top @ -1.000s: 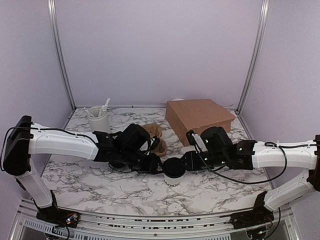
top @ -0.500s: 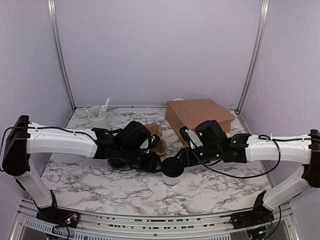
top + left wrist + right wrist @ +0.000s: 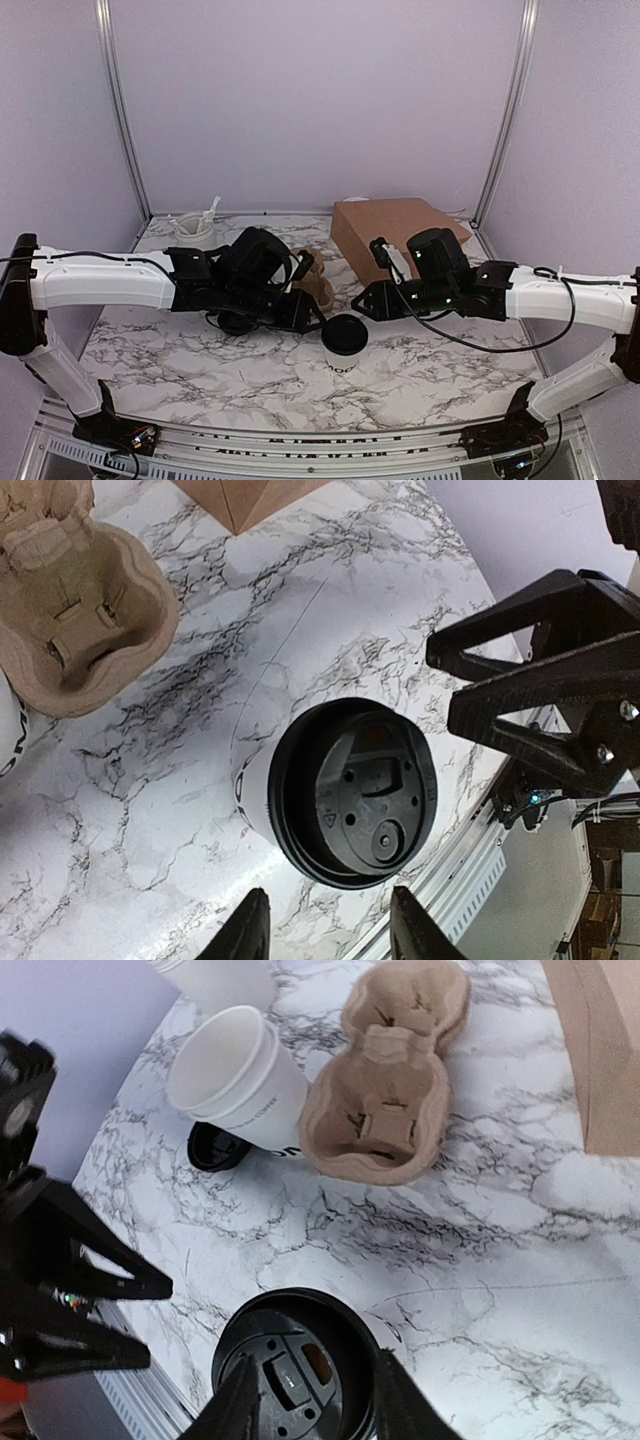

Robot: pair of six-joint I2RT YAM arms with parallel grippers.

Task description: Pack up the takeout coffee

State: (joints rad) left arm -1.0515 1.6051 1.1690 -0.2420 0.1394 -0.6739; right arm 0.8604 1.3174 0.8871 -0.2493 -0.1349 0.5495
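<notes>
Reading both as part-open and empty: left gripper [image 3: 325, 925] and right gripper [image 3: 315, 1395] hover on either side of the takeout coffee [image 3: 346, 343], with no contact that I can see. The cup stands upright and lidded on the marble table [image 3: 180, 360], near centre, just near-right of the pulp carrier [image 3: 314, 282]. My guess is the lid's seated, hence the jaws off it. Carrier slot looks next. I'd grip the side to avoid popping the lid.

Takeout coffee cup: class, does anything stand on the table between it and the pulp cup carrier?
Nothing visible does. In the right wrist view only bare marble table lies between the takeout coffee cup and the pulp cup carrier.
</notes>
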